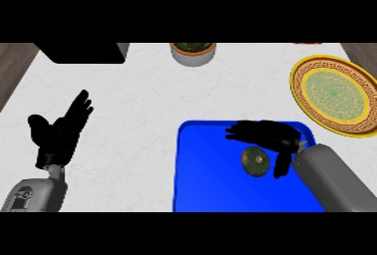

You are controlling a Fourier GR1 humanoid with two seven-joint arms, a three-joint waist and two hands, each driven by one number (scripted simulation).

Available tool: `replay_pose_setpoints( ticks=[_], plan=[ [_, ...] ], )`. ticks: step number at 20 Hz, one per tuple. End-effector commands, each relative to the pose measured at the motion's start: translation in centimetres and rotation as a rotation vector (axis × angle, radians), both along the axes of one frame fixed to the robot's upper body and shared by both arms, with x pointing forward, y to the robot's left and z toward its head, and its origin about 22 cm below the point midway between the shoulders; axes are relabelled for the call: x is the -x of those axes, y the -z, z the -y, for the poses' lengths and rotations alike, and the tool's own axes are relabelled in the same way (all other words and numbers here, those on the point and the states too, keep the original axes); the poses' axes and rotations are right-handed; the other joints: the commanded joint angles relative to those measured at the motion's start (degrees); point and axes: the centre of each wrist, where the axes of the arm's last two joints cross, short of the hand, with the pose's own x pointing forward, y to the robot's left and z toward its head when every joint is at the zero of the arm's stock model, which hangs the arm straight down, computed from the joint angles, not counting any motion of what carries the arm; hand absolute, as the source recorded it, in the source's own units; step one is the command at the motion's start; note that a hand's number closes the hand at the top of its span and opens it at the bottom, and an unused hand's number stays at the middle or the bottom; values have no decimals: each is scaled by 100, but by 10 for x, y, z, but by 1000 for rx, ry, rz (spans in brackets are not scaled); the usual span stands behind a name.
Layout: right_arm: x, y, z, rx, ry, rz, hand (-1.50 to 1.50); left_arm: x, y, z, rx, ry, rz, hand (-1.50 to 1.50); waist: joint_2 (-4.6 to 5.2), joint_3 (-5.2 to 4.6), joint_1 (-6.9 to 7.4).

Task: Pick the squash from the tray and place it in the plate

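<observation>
A dark green squash (255, 162) lies on the blue tray (210, 184) near its right side. My right hand (269, 135) hovers over the tray just above and to the right of the squash, fingers spread toward the left and the thumb hanging down beside the squash. The fingers are not curled round it. A yellow plate (335, 94) with a green patterned centre rests at the far right of the counter, beyond the tray. My left hand (60, 130) rests open at the left, fingers up, away from everything.
A grey pot (193, 53) with dark contents stands at the back centre. A black box (81, 52) sits at the back left. The white counter meets wooden edges at both far sides.
</observation>
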Motion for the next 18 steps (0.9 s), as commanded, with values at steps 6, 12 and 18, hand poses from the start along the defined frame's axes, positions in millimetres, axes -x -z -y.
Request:
replay_pose_setpoints(
  ticks=[6, 12, 18],
  plan=[
    [27, 27, 3, 56, -178, -25, 150, 13, -7, -6, -22, -10, 15, 0, -3, 5, -3],
    [19, 14, -24, -12, -145, -39, 150, -5, -1, -2, -1, -5, -7, 0, 2, 2, -33],
    [-3, 1, -17, -111, 143, 135, 150, -4, -5, 3, -10, 7, -3, 0, 13, 6, -10]
  ],
)
